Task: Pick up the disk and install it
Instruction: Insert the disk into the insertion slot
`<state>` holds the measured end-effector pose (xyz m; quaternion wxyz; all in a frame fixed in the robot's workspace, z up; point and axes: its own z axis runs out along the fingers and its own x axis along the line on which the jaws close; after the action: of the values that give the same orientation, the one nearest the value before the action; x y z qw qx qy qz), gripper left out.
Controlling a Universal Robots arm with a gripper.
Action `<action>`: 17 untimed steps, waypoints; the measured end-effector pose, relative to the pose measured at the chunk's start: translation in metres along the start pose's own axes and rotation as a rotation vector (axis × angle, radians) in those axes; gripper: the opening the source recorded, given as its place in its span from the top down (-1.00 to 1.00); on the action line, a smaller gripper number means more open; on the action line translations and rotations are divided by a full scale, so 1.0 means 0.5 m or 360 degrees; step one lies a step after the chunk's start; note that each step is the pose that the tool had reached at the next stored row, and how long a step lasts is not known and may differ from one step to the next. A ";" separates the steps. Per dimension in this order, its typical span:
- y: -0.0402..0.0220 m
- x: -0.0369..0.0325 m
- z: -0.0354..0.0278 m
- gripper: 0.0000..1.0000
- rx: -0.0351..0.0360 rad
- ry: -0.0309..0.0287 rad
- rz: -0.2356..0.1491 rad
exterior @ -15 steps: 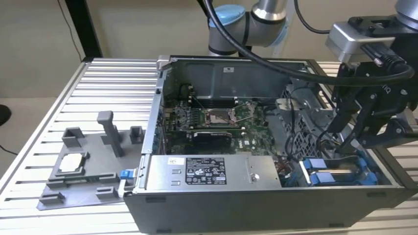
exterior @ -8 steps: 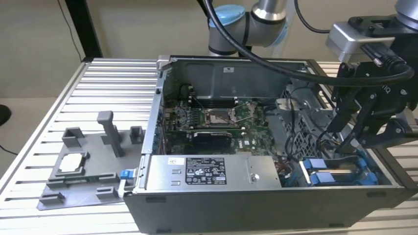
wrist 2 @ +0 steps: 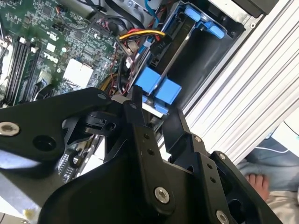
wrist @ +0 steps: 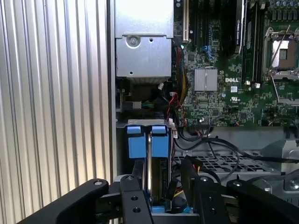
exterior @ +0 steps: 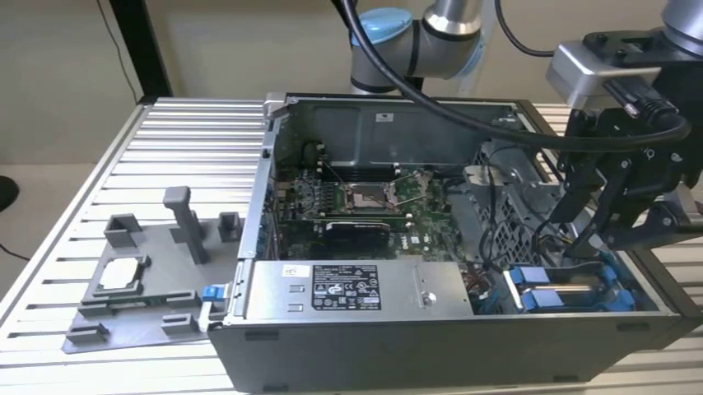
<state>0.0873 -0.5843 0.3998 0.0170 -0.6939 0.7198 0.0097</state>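
The black tool (wrist: 162, 164) hung empty, fingers (wrist: 135, 196) parted and straddling the blue-bracketed silver metal disk (wrist: 140, 142) seated in the dark computer case's (exterior: 439, 346) corner.

Arm (exterior: 423, 33) reaches over, gripper (wrist: 161, 170) pointing down w/ fingers (wrist: 135, 186) spread apart.

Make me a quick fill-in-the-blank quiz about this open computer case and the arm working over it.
1. The disk stands inside the computer case, framed by a plastic bracket coloured ____.
2. The gripper hangs over the case's end on the exterior view's ____.
3. The grey fixture lies on the slatted table, beside the case on the exterior view's ____.

Missing words: blue; right; left.
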 end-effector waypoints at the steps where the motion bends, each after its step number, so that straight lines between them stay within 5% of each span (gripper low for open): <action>1: 0.000 0.000 0.002 -1.00 0.0004 -0.00013 0.0001; 5: -0.001 0.000 0.010 -1.00 0.0016 -0.00018 0.0027; 17: -0.002 0.001 0.035 -1.00 0.0026 -0.00123 0.0271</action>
<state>0.0884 -0.5843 0.3825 0.0245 -0.6299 0.7762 0.0080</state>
